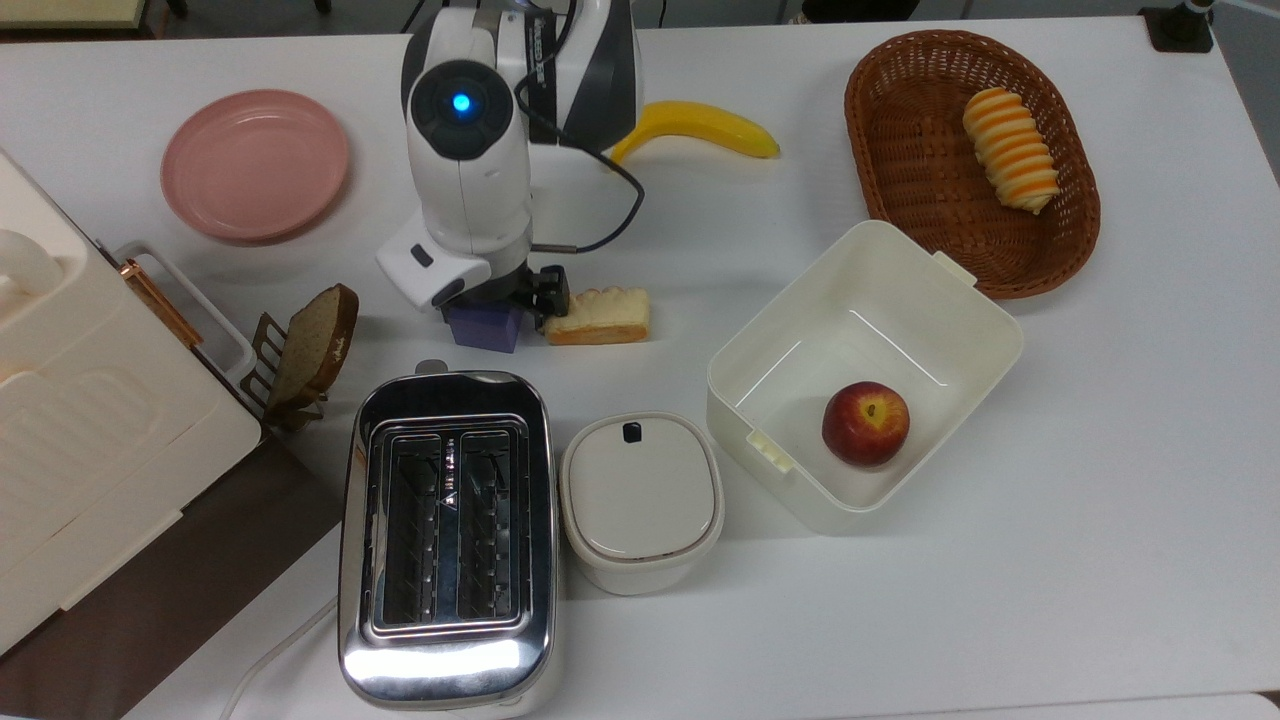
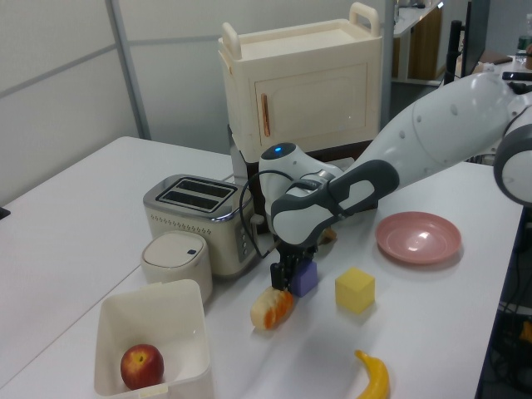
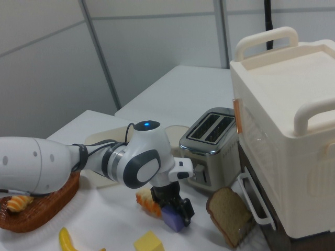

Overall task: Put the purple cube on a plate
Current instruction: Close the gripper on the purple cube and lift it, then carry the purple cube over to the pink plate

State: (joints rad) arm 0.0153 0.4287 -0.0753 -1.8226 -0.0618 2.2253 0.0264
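End effector (image 1: 497,303) low on the desk (image 1: 1000,600), centre-left of the top view, down over the purple cube (image 1: 485,328). Black fingers (image 3: 184,208) at the cube's sides in the right view; still open, not closed onto it, though contact mostly masked by the white wrist housing in the top view. Cube on the desk surface, just above the toaster (image 1: 447,535) in the top view, cake slice (image 1: 598,316) touching or just beside it on the top view's right. Upper half of cube covered by the arm; only lower face visible. Pink plate (image 1: 255,165) upper left of the top view, well apart from the cube, nothing on it. Yellow cube (image 2: 355,290) visible right of centre in the left view, between cube and plate. Banana (image 1: 705,125) partly covered by the arm at top centre of the top view. Bread slice (image 3: 229,213) in lower right of the right view, just beside the end effector.
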